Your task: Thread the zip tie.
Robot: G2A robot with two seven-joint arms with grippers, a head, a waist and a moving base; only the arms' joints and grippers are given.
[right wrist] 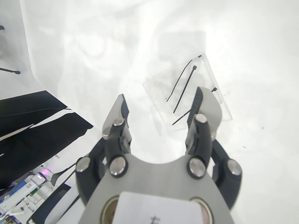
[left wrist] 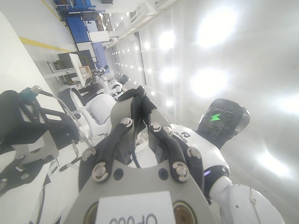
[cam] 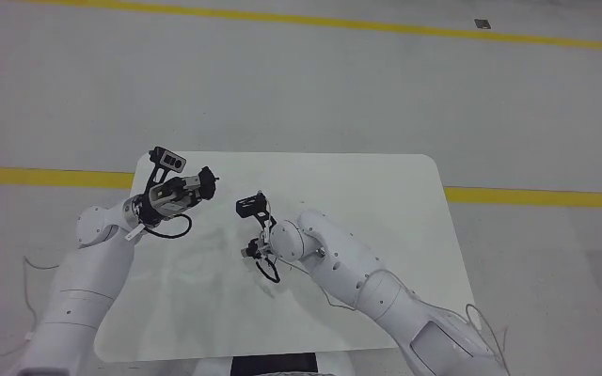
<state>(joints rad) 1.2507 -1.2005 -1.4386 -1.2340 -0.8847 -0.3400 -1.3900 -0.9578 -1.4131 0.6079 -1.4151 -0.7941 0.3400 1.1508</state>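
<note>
- The right gripper (right wrist: pixel 160 95) hangs above the clear tray (right wrist: pixel 156 87), with its jaws wide apart and nothing between them.
- Three black ties lie inside the tray, close together: the curved zip tie (right wrist: pixel 178 79), the straight zip tie (right wrist: pixel 184 89) and the third zip tie (right wrist: pixel 181 118), which is partly hidden behind one finger.
- The step in hand seems to be picking one tie out of the tray.
- The jaws should cross the strap, not lie along it, so that only one tie comes up.
- A grip near the head would probably leave the tail free for threading.
- The tray looks light and may slide on the table (right wrist: pixel 93 24), so a straight descent, clear of the tray's rim, is safer.
- The left gripper (left wrist: pixel 140 103) is well away from the tray, fingers closed together. It cannot be told whether it holds a tie.
</note>
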